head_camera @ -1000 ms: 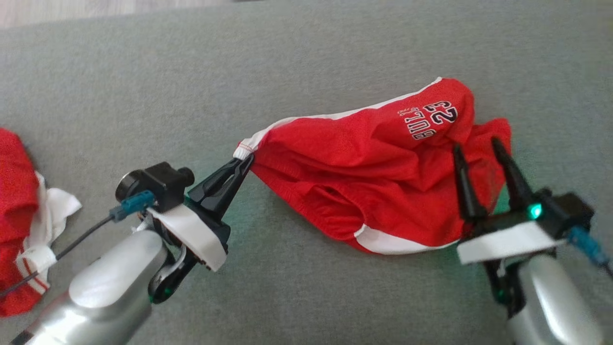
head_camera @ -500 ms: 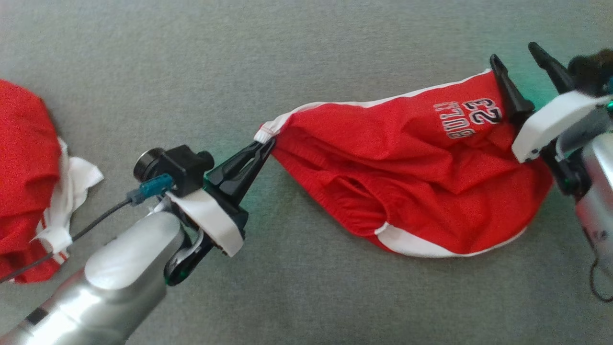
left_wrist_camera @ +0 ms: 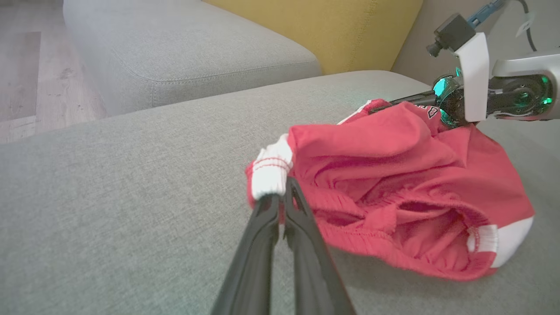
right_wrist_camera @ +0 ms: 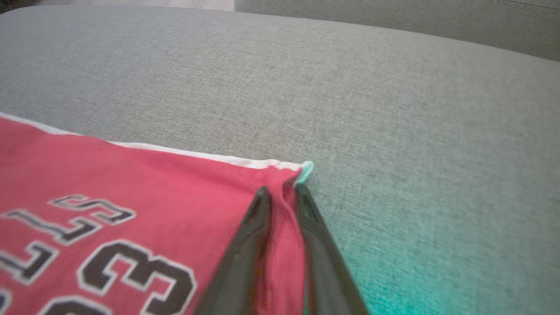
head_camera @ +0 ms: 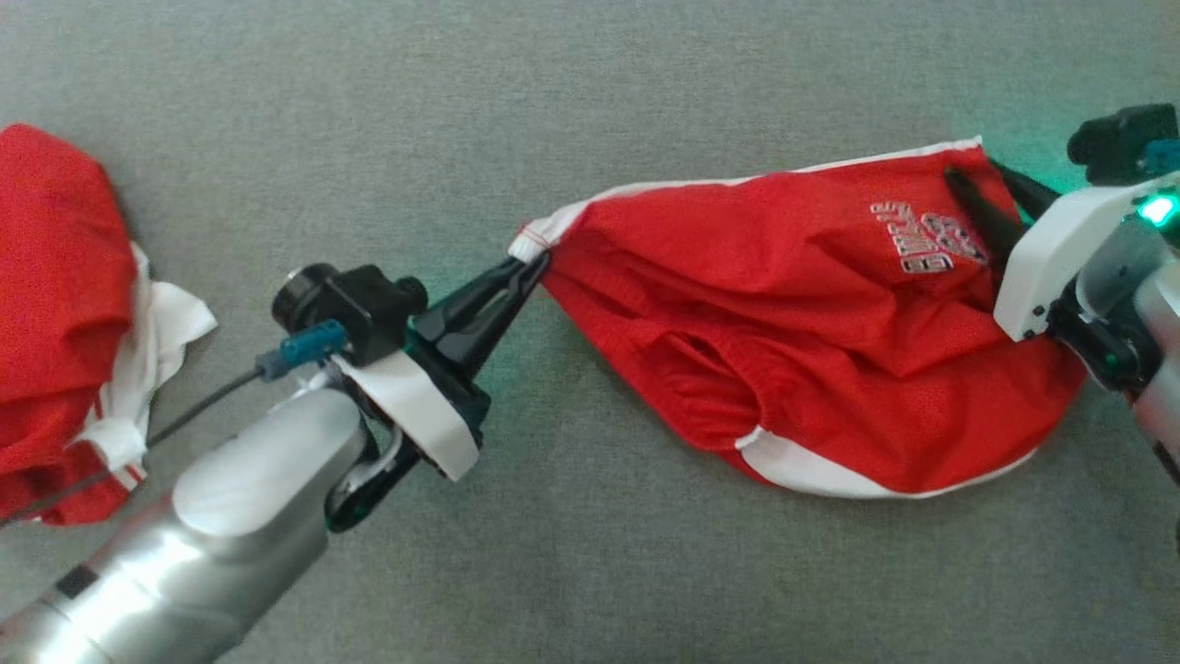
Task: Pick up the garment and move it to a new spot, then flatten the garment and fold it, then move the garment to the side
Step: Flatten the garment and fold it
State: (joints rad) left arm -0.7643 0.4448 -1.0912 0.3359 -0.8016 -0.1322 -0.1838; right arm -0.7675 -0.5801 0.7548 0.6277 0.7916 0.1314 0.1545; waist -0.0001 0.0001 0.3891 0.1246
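Note:
The garment [head_camera: 784, 304] is a pair of red shorts with white trim and a "23" print, lying crumpled on the grey sofa seat [head_camera: 590, 92]. My left gripper [head_camera: 533, 267] is shut on its white waistband corner, which the left wrist view shows pinched at the tips of my left gripper [left_wrist_camera: 280, 197]. My right gripper [head_camera: 973, 175] is at the far right hem corner beside the print. In the right wrist view the fingers of my right gripper [right_wrist_camera: 281, 190] stand nearly together, with a fold of the red garment [right_wrist_camera: 131, 175] bunched between them.
A second red and white cloth [head_camera: 55, 304] lies heaped at the seat's left edge. In the left wrist view a yellow cushion [left_wrist_camera: 315, 30] and another grey seat block [left_wrist_camera: 197, 48] stand behind, with wooden floor [left_wrist_camera: 26, 65] beyond.
The head camera has shifted. My right gripper went from the garment's near side to its far right corner and closed from wide open onto the hem. The left grip held.

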